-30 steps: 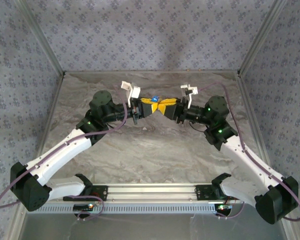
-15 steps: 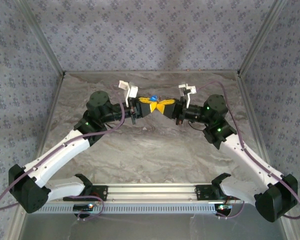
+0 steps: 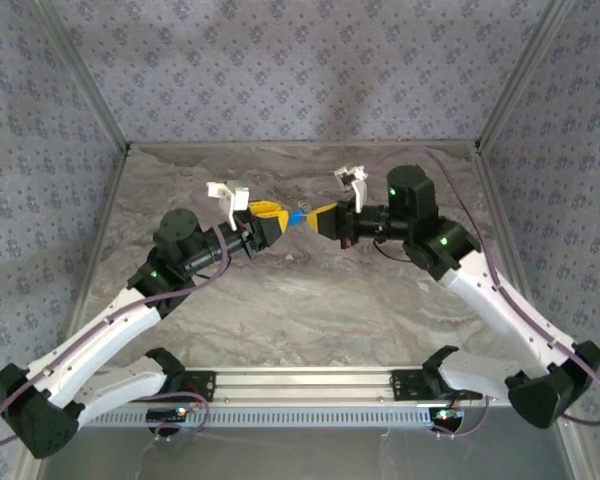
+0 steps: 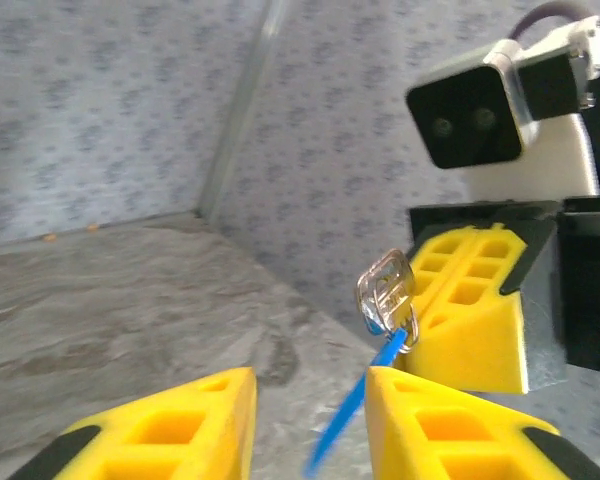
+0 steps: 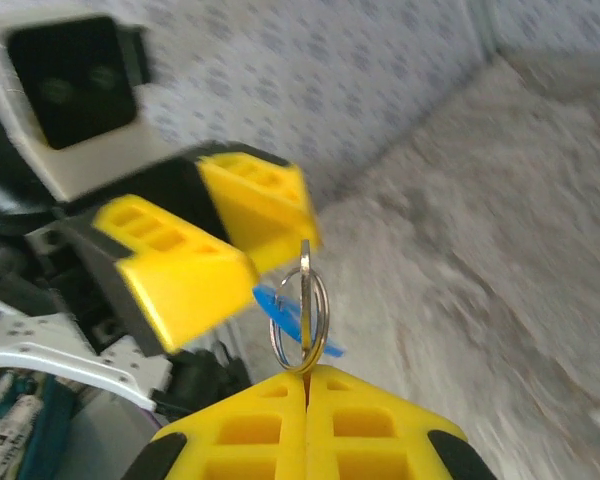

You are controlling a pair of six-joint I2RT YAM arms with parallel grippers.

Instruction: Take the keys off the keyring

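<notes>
Right gripper [image 5: 307, 378] pinches keyring [image 5: 305, 300]; blue keys [image 5: 272, 303] blurred.

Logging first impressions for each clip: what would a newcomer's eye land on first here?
The right tool and left tool meet in mid-air over the far middle of the marbled table. The right one is shut on a metal keyring standing up from its tips; the blue keys hang off it between the left one's parted fingers.

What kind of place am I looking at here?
Probably a lab test booth for robots: a left arm and a right arm bolted to a metal rail, a marbled tabletop, patterned walls in a metal frame.
</notes>
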